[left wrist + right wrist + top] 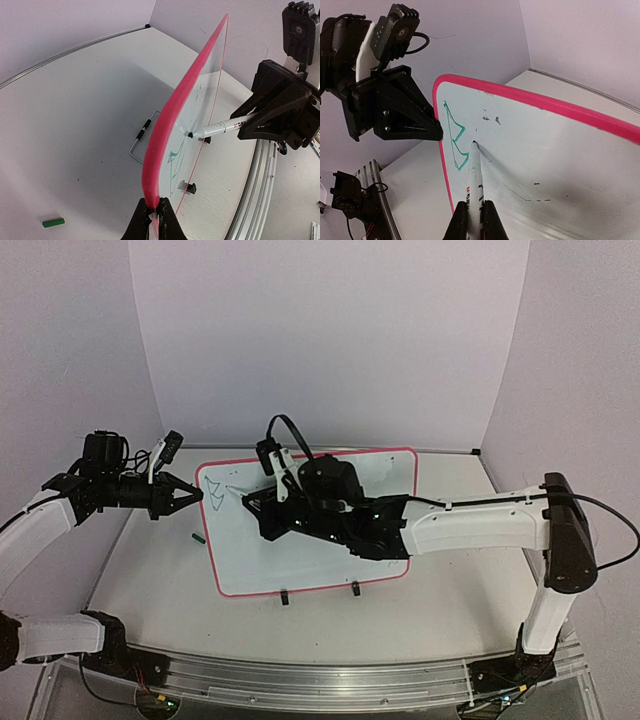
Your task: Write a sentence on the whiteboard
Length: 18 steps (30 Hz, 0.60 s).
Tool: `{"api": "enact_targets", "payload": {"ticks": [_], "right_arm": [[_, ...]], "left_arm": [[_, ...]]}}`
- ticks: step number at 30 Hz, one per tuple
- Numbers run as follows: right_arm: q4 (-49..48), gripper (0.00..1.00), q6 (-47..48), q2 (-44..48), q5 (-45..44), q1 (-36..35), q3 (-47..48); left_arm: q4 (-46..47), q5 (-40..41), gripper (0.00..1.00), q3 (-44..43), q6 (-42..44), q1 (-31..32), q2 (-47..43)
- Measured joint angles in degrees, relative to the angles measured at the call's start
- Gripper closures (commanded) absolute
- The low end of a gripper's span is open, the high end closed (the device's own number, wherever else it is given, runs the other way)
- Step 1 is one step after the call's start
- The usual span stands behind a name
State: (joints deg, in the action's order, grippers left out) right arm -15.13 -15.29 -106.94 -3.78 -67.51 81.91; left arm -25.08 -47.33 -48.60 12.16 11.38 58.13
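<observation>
So the sentence (456, 141) is barely a thing yet. There's one green squiggle, a "B" as far as I can make out, sitting right at the left end of the whiteboard (295, 570), close to the pink frame. In the top view it's a tiny green mark (213, 496) and not readable at all.

The marker (474, 175) has its tip on the board just to the right of that letter, touching the surface or very nearly. The right gripper (474, 212) is clamped tight round the marker's barrel, with the arm reaching in from the right across the middle of the board.

The left gripper (155, 214) is pinched hard on the frame at the board's left short edge, so its fingertips sit just beside the green letter. From its wrist view the board looks tipped up off the table rather than lying flat, though how it's propped I can't tell.

A couple of faint grey smudges (491, 119) sit a bit further right of the marker tip. Two small black clips (285, 597) hang off the near long edge. There's also a little green cap (53, 222) lying on the grey table (150, 590), left of the board and near the left gripper.
</observation>
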Motion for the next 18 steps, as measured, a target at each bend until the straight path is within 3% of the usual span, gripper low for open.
{"api": "enact_targets", "payload": {"ticks": [18], "right_arm": [[-0.25, 1.00, -1.96, 0.02, 1.89, -0.05, -4.66]], "left_arm": [[-0.04, 0.42, 1.00, 0.00, -0.07, 0.00, 0.00]]}}
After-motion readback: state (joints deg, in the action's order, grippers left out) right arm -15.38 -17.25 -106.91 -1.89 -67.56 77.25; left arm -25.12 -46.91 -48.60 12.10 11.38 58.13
